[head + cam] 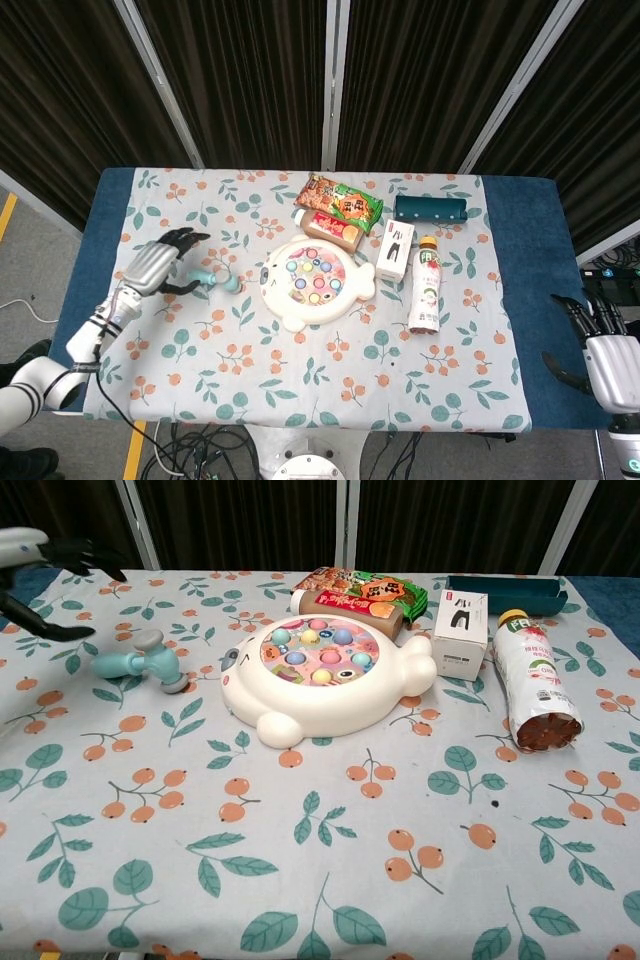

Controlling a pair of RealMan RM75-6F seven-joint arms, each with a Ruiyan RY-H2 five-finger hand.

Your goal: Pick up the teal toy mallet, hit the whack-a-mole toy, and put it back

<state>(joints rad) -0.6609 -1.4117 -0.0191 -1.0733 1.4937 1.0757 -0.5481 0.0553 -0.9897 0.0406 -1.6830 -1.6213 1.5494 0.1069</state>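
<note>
The teal toy mallet [213, 279] [143, 663] lies on the tablecloth just left of the whack-a-mole toy [316, 281] [327, 674], a white fish-shaped board with several pastel pegs. My left hand [158, 265] [45, 558] hovers to the left of the mallet with fingers spread, apart from it and holding nothing. My right hand [604, 352] hangs off the table's right edge in the head view, fingers apart and empty.
Behind the toy lie a snack packet [338, 201] and a bottle with a red label [332, 229]. A white carton [395, 250], a lying bottle [427, 285] and a dark teal case [430, 208] sit to the right. Floral cloth [300, 860] covers the front.
</note>
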